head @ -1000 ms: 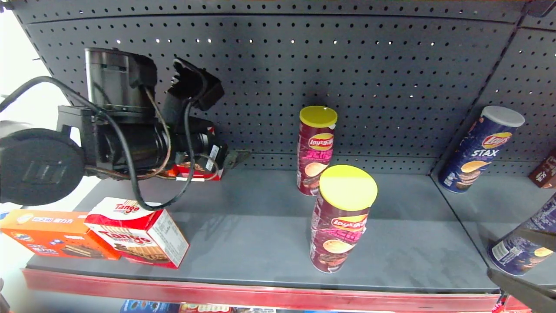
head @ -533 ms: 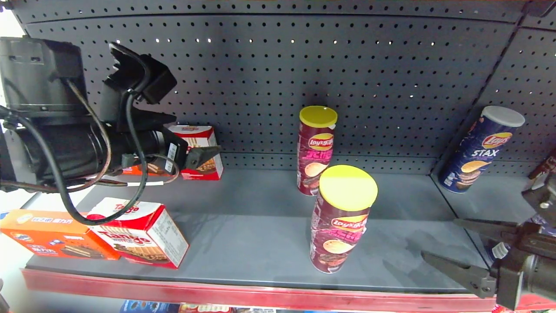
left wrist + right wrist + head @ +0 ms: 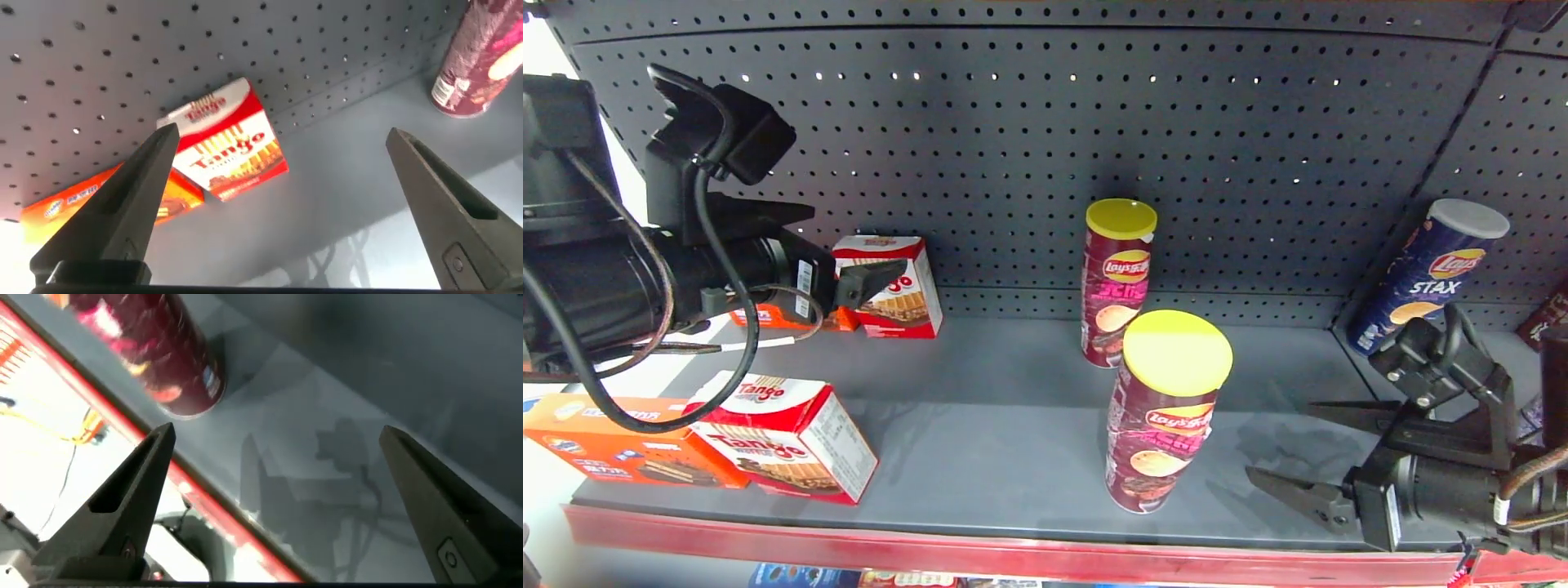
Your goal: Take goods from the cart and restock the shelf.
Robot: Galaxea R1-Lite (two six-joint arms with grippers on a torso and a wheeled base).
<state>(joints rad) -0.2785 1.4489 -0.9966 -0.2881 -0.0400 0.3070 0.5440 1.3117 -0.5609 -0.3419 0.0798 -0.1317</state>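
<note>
1. Shelf (image 3: pixel 1013 457): a grey board with a red front edge and a perforated back panel.
2. Left gripper (image 3: pixel 858 237): the jaws are spread wide and hold nothing. It hangs over the back left corner of the shelf, just in front of the rear wafer box (image 3: pixel 894 286), which stands against the back panel. A rear orange box (image 3: pixel 768 317) lies just to that box's left.
3. Right gripper (image 3: pixel 1281 439): the jaws are also wide apart and empty. It sits low over the front right corner, pointing at the front chip can (image 3: pixel 1164 416) without touching it.
4. Both maroon, yellow-lidded cans stand upright near the shelf's middle. The front chip can is close to the front edge, and the rear chip can (image 3: pixel 1116 282) is by the back panel.
5. At the front left corner, a front wafer box (image 3: pixel 784 437) sits just beside a front orange box (image 3: pixel 613 437).
6. A blue chip can (image 3: pixel 1425 282) stands at the back of the neighbouring bay on the right.
</note>
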